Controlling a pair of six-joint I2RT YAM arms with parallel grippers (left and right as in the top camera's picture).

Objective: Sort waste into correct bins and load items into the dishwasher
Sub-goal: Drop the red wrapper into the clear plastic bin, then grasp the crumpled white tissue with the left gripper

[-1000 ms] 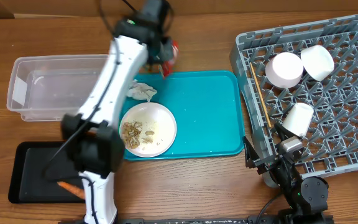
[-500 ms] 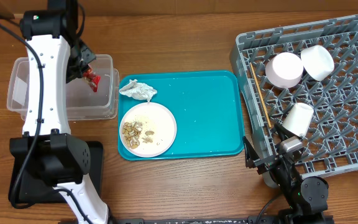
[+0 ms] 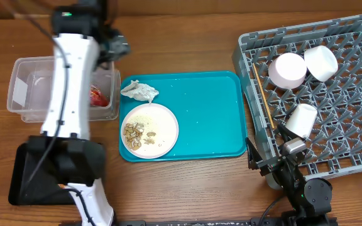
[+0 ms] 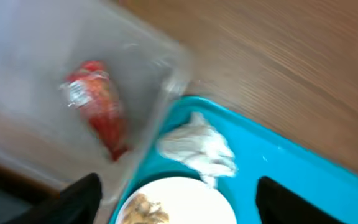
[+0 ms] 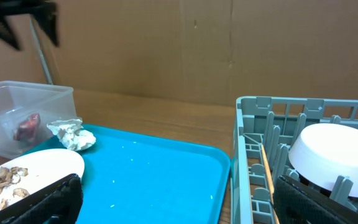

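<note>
The small red-and-white wrapper (image 3: 97, 96) (image 4: 98, 115) lies loose inside the clear tub (image 3: 27, 88) (image 4: 17, 68). My left gripper (image 3: 115, 49) (image 4: 178, 186) hangs open and empty above the tub's right end and the teal tray's corner. The crumpled white tissue (image 3: 140, 91) (image 4: 197, 146) rests on the teal tray (image 3: 212, 113), beside a white plate (image 3: 149, 130) (image 5: 27, 171) with brownish food scraps (image 3: 134, 133). In the grey dish rack (image 3: 351, 125) sit two bowls (image 3: 288, 69) (image 3: 321, 63), a cup (image 3: 301, 119) and chopsticks (image 3: 263, 97). My right gripper (image 3: 268, 143) (image 5: 179, 186) is open and empty by the rack's front left corner.
The black tray (image 3: 21, 182) lies at the front left, partly covered by my left arm's base (image 3: 74, 163). A brown cardboard wall (image 5: 229, 43) closes the far side of the table.
My left gripper carried the wrapper from the teal tray's back edge to over the clear tub and opened. The wrapper now lies in the tub. The right arm has not moved.
</note>
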